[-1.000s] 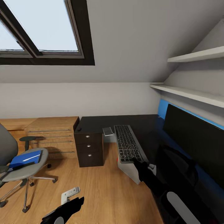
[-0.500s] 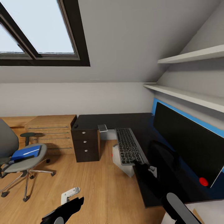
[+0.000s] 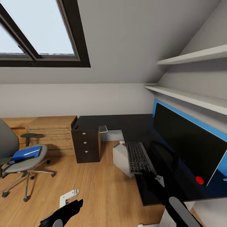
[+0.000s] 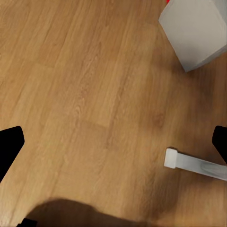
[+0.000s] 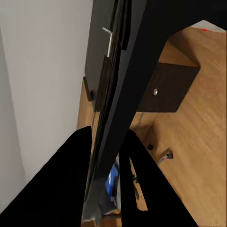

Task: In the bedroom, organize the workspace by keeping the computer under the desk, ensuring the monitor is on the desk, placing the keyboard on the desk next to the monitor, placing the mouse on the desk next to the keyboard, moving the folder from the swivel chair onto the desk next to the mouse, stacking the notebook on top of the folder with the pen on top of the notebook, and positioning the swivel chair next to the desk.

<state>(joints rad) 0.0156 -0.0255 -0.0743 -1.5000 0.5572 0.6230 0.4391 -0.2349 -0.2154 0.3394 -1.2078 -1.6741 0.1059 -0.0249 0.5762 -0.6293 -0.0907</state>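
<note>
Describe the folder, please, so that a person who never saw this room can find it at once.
Find the swivel chair standing on the wooden floor at the left of the head view, in front of the light wooden cabinets. On its grey seat lies the folder, flat and thin. It is bright blue, while the chair around it is grey and black.

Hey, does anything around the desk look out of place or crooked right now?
Yes. The computer sits tilted on the floor at the desk's edge rather than squarely under it. The keyboard, gripped by the right gripper, overhangs the desk edge. The folder lies on the swivel chair.
</note>
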